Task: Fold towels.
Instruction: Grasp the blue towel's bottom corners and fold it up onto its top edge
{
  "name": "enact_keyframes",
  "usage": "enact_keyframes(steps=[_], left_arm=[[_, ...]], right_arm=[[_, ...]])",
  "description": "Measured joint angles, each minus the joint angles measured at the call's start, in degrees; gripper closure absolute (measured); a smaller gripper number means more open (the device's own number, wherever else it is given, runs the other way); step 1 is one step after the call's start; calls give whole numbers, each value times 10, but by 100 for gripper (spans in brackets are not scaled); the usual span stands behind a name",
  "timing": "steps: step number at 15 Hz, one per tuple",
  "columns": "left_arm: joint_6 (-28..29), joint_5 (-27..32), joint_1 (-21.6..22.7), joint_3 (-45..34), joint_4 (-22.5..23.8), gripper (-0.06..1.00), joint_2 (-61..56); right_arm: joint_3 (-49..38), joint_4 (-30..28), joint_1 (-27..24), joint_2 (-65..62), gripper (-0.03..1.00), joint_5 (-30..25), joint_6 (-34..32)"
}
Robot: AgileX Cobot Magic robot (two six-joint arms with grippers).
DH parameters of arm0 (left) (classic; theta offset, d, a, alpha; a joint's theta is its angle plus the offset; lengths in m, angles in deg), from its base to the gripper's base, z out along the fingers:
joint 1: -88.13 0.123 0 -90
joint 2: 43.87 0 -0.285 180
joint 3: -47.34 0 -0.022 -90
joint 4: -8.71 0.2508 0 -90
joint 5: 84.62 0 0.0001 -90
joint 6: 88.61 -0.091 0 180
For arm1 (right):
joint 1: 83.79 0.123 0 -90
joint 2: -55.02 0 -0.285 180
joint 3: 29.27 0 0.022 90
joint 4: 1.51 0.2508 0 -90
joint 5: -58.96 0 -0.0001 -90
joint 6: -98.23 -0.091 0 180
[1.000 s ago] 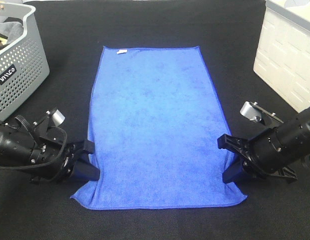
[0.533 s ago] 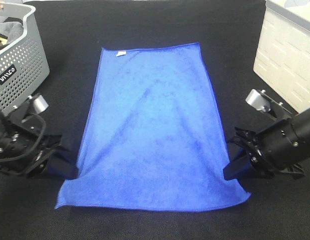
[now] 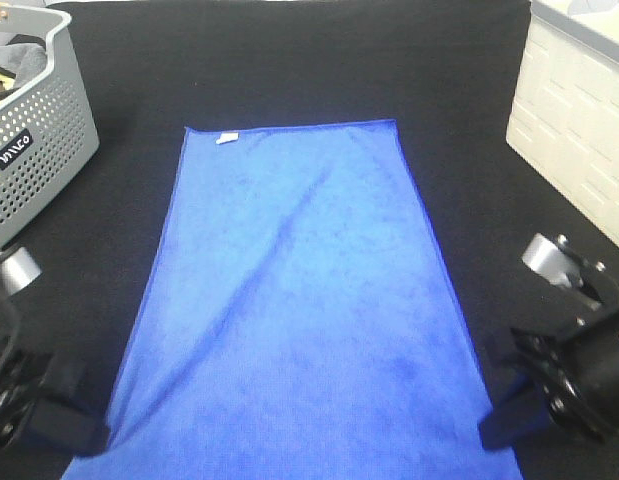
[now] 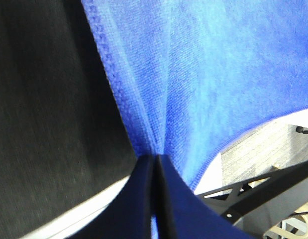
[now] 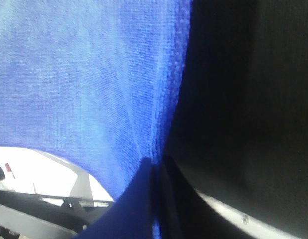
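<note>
Towel: spread lengthwise on black tabletop, white tag at 11 o'clock corner.
L gripper: pinched tight on towel edge, 7 o'clock.
R gripper: pinched tight on towel edge, 5 o'clock.

Black arms and pincers, round silver knobs.

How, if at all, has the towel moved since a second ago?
Yes. The towel slid toward the camera; its far edge lies lower beside the grey basket.
</note>
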Motion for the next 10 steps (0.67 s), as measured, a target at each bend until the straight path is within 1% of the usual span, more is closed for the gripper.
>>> enact_keyframes(steps=[2,4,7,8,9,10], left_arm=[[4,3,0,-25,3,94,-33],[4,-2,0,-21,6,94,-35],[16,-26,0,24,9,94,-34],[33,-42,0,58,14,94,-30],[33,-42,0,58,14,94,-30],[48,-48,0,88,25,94,-19]], right_arm=[[-15,-29,0,-26,97,-7,-33],[-7,-46,0,-45,97,-7,-46],[61,-57,0,-44,97,-7,-47],[117,-65,0,-30,97,-9,-53],[117,-65,0,-30,97,-9,-53],[154,-74,1,-12,97,-11,-62]])
